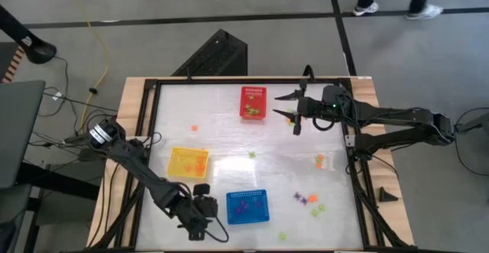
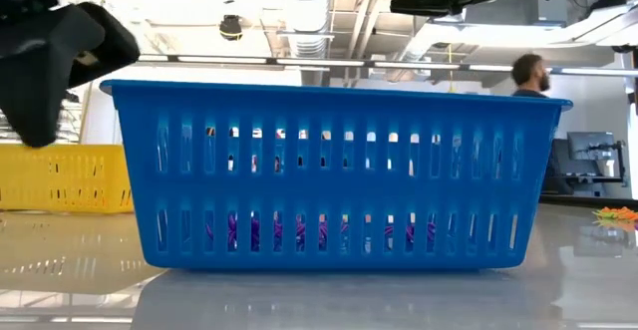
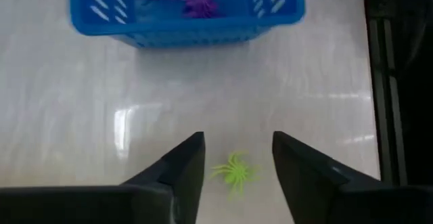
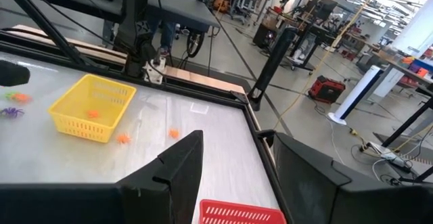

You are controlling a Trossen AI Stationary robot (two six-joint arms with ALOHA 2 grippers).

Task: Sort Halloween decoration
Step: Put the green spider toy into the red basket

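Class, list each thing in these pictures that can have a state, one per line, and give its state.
left hand: open, fingers either side of the green spider.
right hand: open, raised beside the red basket.
green spider: lying on the table, ungripped.
blue basket: upright, purple trinkets inside.
yellow basket: upright, orange trinkets inside.
red basket: upright, contents unclear.

Spider (image 3: 234, 172) on table between left claw (image 3: 237, 166) fingers.
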